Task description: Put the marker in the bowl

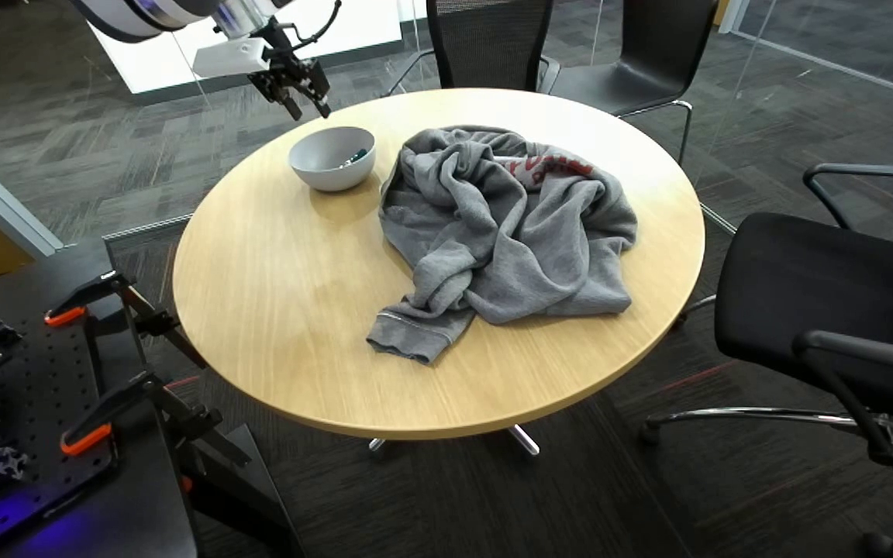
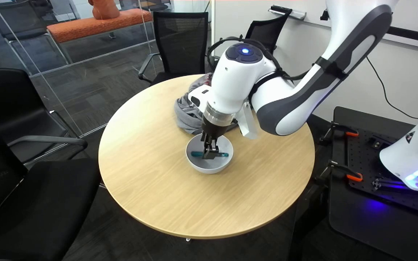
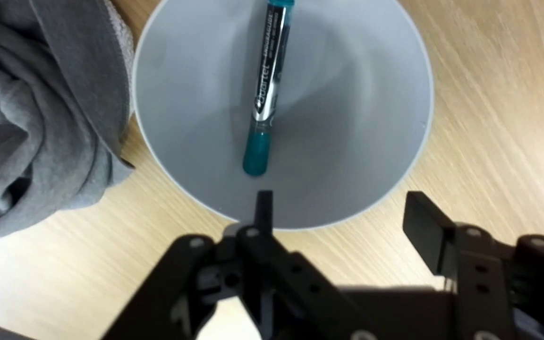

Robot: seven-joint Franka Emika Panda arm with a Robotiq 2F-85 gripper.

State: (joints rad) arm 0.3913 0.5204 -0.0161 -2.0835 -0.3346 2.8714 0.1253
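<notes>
The grey bowl (image 1: 326,174) stands upright on the round table; it also shows in an exterior view (image 2: 210,168) and in the wrist view (image 3: 357,156). The teal marker with a black and silver label lies inside the bowl in the wrist view (image 3: 267,80). The marker also shows in both exterior views (image 1: 355,157) (image 2: 196,154), partly hidden by the gripper or the bowl wall. My gripper (image 3: 340,203) is open and empty, above the bowl's edge; it also shows in both exterior views (image 1: 310,114) (image 2: 210,154).
A crumpled grey sweatshirt (image 1: 508,232) lies beside the bowl; it also shows in the wrist view (image 3: 40,118). The round wooden table (image 1: 284,310) has chairs around it. The robot's dark base table (image 2: 368,217) with orange clamps stands beside it.
</notes>
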